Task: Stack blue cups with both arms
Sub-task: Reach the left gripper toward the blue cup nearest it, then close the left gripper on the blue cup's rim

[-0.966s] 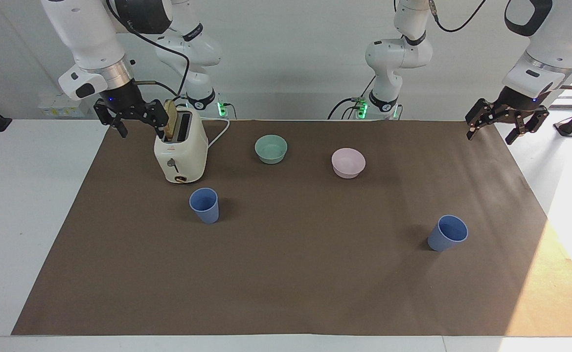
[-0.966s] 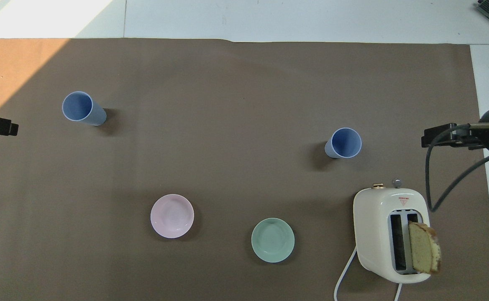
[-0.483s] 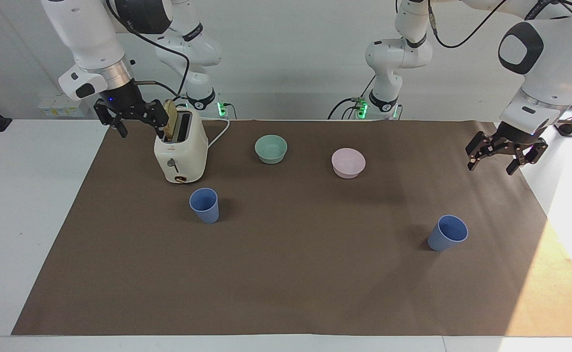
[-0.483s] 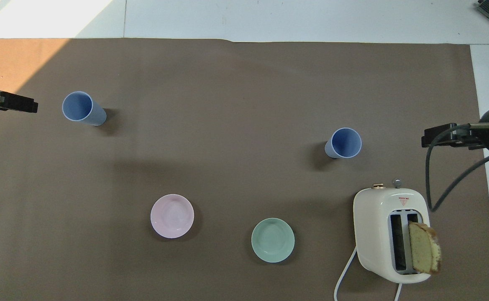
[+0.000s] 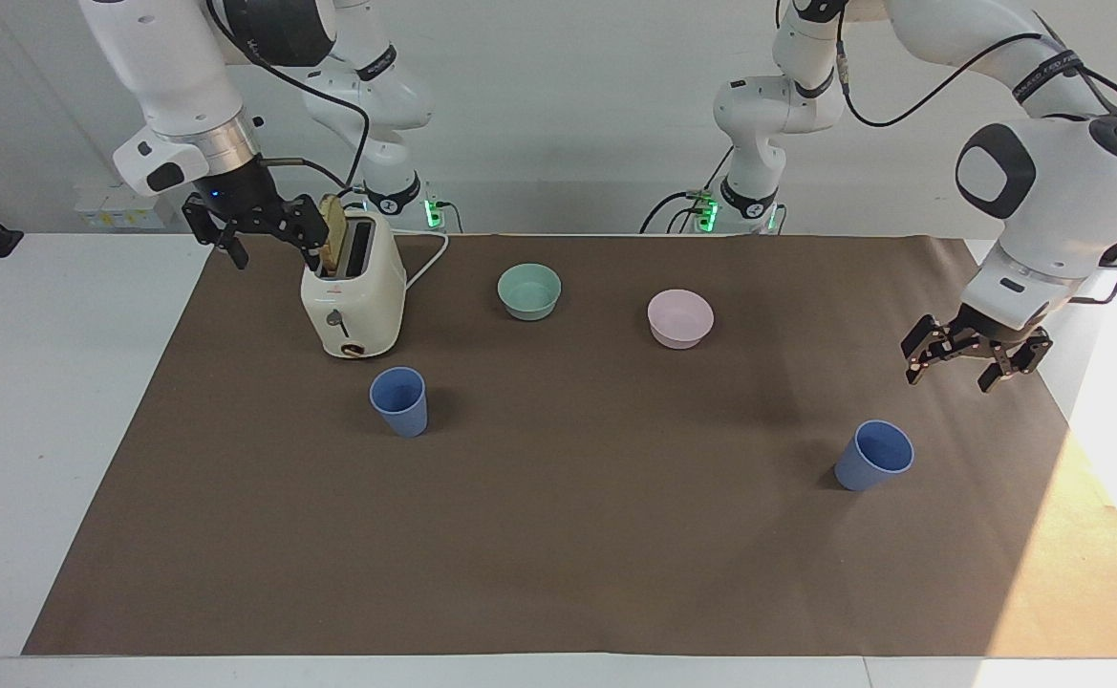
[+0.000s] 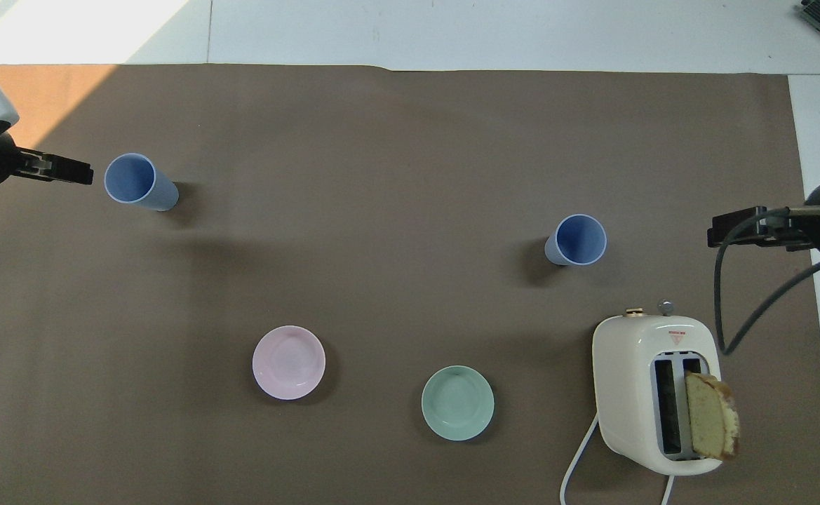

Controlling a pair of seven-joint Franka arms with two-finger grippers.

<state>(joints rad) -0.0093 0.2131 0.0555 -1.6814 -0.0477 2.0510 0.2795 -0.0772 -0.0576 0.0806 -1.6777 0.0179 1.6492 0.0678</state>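
left gripper (image 5: 962,361) spread apart, empty, in the air near a blue cup (image 5: 873,455), right gripper (image 5: 254,229) apart beside toaster (image 5: 353,291)

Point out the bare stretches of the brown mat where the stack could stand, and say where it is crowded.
Bare: the wide stretch between the two blue cups, and everything farther from the robots than them. Crowded: the row nearer the robots, with toaster, green bowl and pink bowl.
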